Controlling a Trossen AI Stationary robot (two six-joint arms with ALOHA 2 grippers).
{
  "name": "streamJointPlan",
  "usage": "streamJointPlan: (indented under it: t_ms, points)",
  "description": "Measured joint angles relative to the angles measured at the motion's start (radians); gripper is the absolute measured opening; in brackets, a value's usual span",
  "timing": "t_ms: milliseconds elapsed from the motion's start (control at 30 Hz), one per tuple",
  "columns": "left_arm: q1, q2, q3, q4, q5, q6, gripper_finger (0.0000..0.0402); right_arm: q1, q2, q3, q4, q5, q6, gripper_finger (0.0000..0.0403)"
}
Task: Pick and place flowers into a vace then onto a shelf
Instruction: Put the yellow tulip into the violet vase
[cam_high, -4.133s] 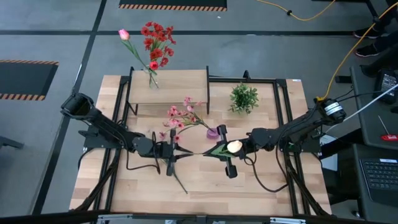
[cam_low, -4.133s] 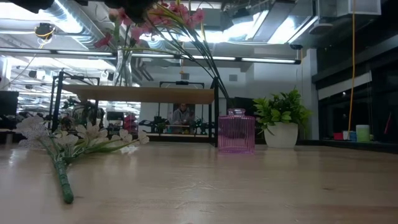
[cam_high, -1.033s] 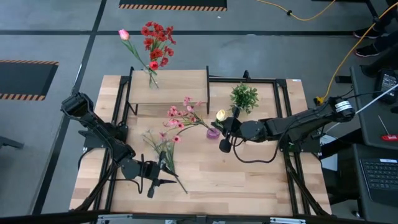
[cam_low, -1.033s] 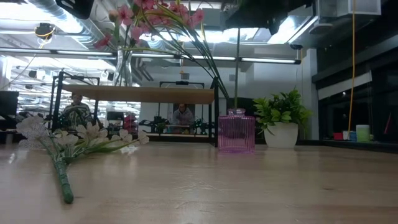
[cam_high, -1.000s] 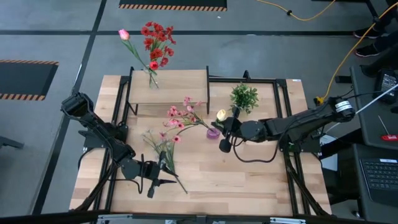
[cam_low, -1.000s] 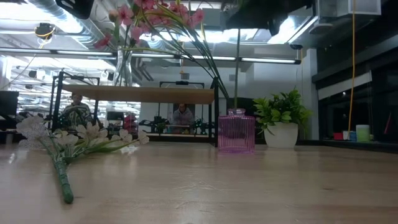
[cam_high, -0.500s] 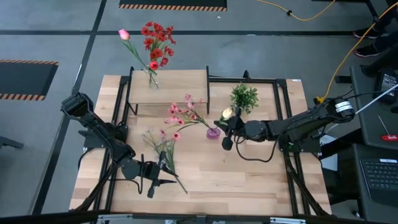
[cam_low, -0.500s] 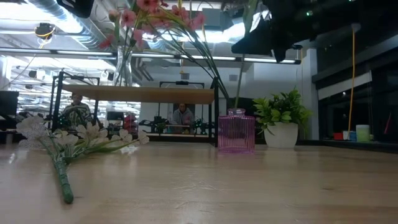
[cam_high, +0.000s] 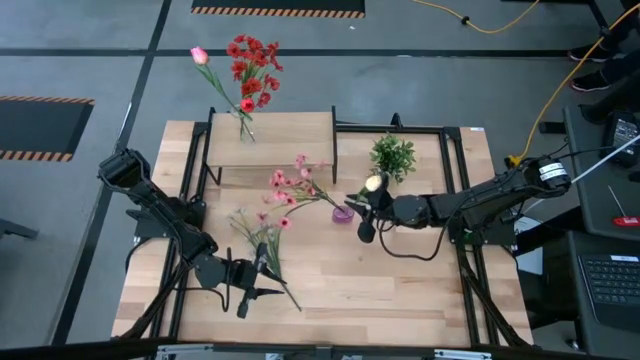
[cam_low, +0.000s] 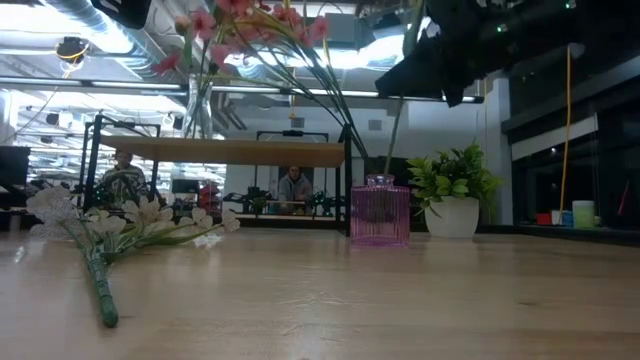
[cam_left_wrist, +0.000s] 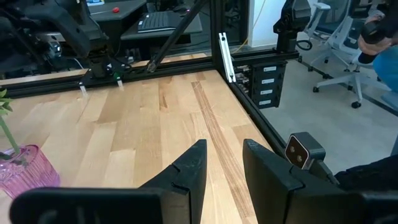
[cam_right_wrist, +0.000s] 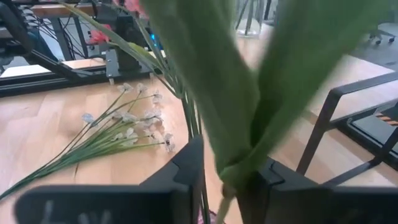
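A cream tulip on a long green stem is in my right gripper, which is opening above the pink ribbed vase. The stem slants down into the vase mouth. Small pink blossoms stand in the same vase. Pale sprigs lie flat on the table. Red blossoms and a pink tulip stand in a glass vase on the shelf. My left gripper hangs open above the table, by the sprigs' stem end. My right gripper is opening, with the tulip's green stem and leaves between its two fingers, partway down from the blossom. It comes level from the table's right, across the stem. The tulip is tilted, blossom up, its lower end in the pink vase's mouth.
A bushy green plant in a white pot stands just beyond the right gripper. The shelf's black legs are next to the pink vase. Black frame rails line the table's edges. Bare tabletop lies near the front right.
My right gripper has moved a little toward the table's right edge and is opening around the tulip. The stem has tipped from upright to slanting, the blossom going right while the lower end stayed at the vase. The pink blossoms swayed slightly.
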Motion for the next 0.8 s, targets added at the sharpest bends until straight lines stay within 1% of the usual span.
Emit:
streamJointPlan:
  t_ms: [167, 233, 367, 533, 700, 800]
  points:
    - [0.0, 0.0, 0.0, 0.0, -0.001, 0.0, 0.0098, 0.0, 0.0, 0.0, -0.087, 0.0, 0.07, 0.012]
    - [0.0, 0.0, 0.0, 0.0, -0.001, 0.0, 0.0098, 0.0, 0.0, 0.0, -0.114, 0.0, 0.075, 0.0133]
    - [0.0, 0.0, 0.0, 0.0, -0.009, 0.0, 0.0098, 0.0, 0.0, 0.0, -0.104, 0.0, 0.071, 0.0152]
    - [0.0, 0.0, 0.0, 0.0, -0.021, 0.0, 0.0098, 0.0, 0.0, 0.0, -0.155, 0.001, 0.053, 0.0163]
    - [0.0, 0.0, 0.0, 0.0, -0.021, 0.0, 0.0098, 0.016, -0.004, 0.0, -0.241, 0.002, 0.046, 0.0162]
    - [0.0, 0.0, 0.0, 0.0, -0.027, 0.0, 0.0098, 0.02, -0.029, 0.0, -0.285, 0.0, 0.071, 0.0161]
